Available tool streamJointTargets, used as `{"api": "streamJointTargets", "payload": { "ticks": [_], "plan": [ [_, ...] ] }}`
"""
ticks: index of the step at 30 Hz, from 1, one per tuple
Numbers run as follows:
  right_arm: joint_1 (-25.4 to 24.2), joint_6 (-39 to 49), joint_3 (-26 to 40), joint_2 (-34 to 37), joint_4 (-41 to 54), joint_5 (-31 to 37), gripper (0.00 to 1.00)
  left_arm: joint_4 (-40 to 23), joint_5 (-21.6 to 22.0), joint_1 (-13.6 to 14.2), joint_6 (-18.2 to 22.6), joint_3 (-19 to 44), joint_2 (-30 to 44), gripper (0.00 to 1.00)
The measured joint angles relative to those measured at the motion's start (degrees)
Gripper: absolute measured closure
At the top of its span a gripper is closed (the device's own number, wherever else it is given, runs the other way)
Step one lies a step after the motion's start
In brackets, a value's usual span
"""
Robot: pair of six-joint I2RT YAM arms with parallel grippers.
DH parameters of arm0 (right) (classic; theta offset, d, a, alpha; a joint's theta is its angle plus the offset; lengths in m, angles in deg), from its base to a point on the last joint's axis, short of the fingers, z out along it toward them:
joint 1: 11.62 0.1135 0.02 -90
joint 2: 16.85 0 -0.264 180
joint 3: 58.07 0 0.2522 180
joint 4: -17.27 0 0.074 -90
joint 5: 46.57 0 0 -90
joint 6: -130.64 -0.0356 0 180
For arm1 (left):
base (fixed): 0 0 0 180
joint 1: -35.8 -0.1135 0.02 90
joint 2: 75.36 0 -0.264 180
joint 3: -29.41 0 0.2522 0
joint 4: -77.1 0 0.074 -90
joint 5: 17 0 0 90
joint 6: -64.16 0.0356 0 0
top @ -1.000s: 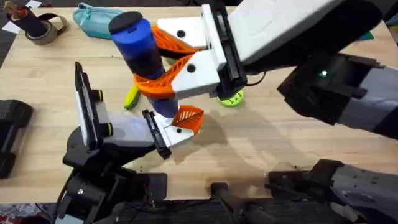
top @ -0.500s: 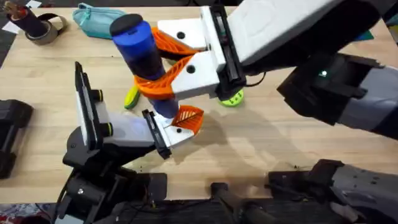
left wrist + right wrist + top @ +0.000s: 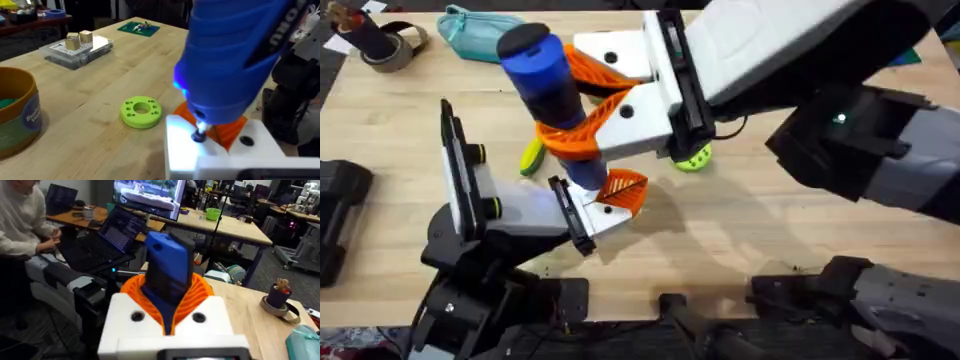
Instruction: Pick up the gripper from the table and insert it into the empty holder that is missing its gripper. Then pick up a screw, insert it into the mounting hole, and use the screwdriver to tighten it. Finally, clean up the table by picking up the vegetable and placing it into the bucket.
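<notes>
Clamped on the screwdriver [image 3: 548, 90], the right gripper [image 3: 582, 105], its 2 orange ribbed pads [image 3: 575, 135] pinching the blue barrel just below mid-length. Long axis near upright, black cap leaning toward 11 o'clock, tip pointing down at 5 o'clock into the holder [image 3: 595, 212] carried on the left arm. Directly below the jaws, then, the work: bit and mounting hole in line, so the coming move judged a straight push and spin along that axis, right arm doing it, left arm merely offering the mount. Left gripper [image 3: 535, 195]: own finger state not readable. Orange gripper [image 3: 623, 190] already seated in the holder, at 3 o'clock from the bit. Farther out, the vegetable [image 3: 530, 157] lying on the table at 9 o'clock of the barrel, untouched, and a lime disc [image 3: 692, 158] at 3 o'clock. Left wrist view gives what overhead hides (the barrel covers it from above): the bit tip [image 3: 199, 134] meeting the white block under a blue glow, plus the bucket [image 3: 17, 112] well apart. Right wrist view: just the barrel [image 3: 169, 270] nested between the pads [image 3: 196, 296].
</notes>
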Motion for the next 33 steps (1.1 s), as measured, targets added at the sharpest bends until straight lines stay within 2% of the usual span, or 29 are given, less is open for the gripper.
{"api": "streamJointTargets", "payload": {
  "ticks": [33],
  "plan": [
    [0.00,0.20,0.02,-0.13,1.49,0.07,0.957,-0.07,-0.04,0.00,-0.04,0.00,0.02,0.984]
  ]
}}
